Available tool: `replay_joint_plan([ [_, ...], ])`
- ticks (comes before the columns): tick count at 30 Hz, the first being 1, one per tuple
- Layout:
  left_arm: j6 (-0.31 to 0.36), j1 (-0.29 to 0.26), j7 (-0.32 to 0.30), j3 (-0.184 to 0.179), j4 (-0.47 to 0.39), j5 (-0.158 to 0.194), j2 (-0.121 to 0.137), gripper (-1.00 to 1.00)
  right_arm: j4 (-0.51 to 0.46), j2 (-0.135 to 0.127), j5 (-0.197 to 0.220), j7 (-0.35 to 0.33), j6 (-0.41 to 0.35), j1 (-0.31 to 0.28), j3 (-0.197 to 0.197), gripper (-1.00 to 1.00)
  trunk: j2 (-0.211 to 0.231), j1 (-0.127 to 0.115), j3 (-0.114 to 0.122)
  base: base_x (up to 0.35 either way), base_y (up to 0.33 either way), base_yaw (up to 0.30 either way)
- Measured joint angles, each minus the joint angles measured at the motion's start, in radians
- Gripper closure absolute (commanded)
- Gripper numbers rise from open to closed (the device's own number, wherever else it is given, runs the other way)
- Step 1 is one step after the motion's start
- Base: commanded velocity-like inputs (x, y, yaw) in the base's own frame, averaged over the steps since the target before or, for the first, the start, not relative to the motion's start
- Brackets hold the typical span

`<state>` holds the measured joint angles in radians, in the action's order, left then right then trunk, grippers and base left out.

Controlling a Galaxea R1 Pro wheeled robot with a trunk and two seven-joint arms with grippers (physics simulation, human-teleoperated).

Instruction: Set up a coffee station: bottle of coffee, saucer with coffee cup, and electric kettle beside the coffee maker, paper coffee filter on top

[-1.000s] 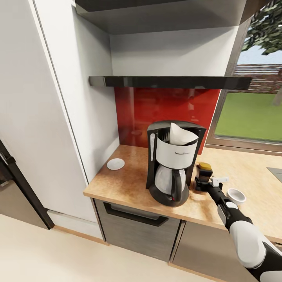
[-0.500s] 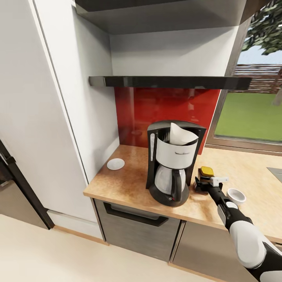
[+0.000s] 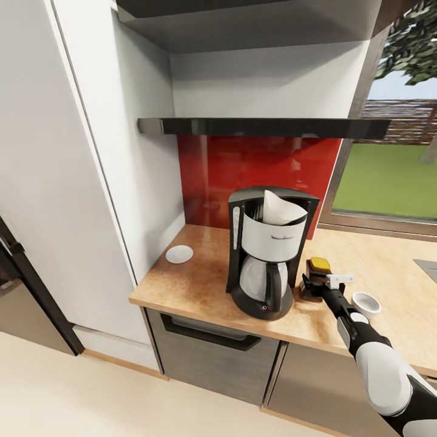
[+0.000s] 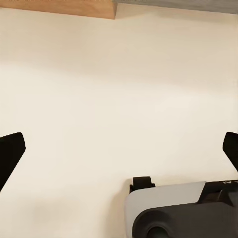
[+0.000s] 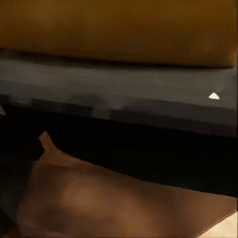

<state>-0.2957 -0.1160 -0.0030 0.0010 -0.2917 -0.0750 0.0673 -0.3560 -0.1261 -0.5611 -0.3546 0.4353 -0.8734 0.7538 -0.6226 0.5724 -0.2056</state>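
The black coffee maker [image 3: 267,261] stands on the kitchen countertop [image 3: 200,285] with the white paper coffee filter [image 3: 280,209] in its top. Just right of it, the bottle of coffee [image 3: 318,274], dark with a yellow lid, rests upright on the counter, my right gripper [image 3: 314,285] shut around it. In the right wrist view the bottle of coffee [image 5: 119,29] shows very close. The saucer [image 3: 179,254] lies at the counter's left end; the coffee cup [image 3: 366,302] sits right of my arm. My left gripper [image 4: 119,148] hangs open over the floor. The electric kettle is out of view.
The black kitchen shelf [image 3: 261,126] runs above a red backsplash [image 3: 243,164]. A tall white cabinet [image 3: 73,170] bounds the counter on the left, and a window [image 3: 388,176] lies to the right. Grey drawer fronts [image 3: 212,352] sit under the counter. Part of the robot's base [image 4: 178,213] shows below the left gripper.
The bottle of coffee has changed its tilt slightly since a second ago, while my right gripper has stayed in place beside the coffee maker. Little differs since half a second ago.
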Motion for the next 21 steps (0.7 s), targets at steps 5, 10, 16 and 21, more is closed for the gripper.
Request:
replay_joint_plan([
  [5, 0.000, 0.000, 0.000, 0.000, 0.001, 0.000, 0.000, -1.00, 0.000, 0.000, 0.000, 0.000, 0.000, 0.000, 0.000, -1.00, 0.000, 0.000, 0.000, 0.000, 0.000, 0.000],
  [10, 0.000, 0.000, 0.000, 0.000, 0.000, 0.000, 0.000, -1.00, 0.000, 0.000, 0.000, 0.000, 0.000, 0.000, 0.000, -1.00, 0.000, 0.000, 0.000, 0.000, 0.000, 0.000],
  [16, 0.000, 0.000, 0.000, 0.000, 0.000, 0.000, 0.000, -1.00, 0.000, 0.000, 0.000, 0.000, 0.000, 0.000, 0.000, -1.00, 0.000, 0.000, 0.000, -0.004, 0.000, 0.000],
  [21, 0.000, 0.000, 0.000, 0.000, 0.000, 0.000, 0.000, -1.00, 0.000, 0.000, 0.000, 0.000, 0.000, 0.000, 0.000, -1.00, 0.000, 0.000, 0.000, -0.195, 0.000, 0.000],
])
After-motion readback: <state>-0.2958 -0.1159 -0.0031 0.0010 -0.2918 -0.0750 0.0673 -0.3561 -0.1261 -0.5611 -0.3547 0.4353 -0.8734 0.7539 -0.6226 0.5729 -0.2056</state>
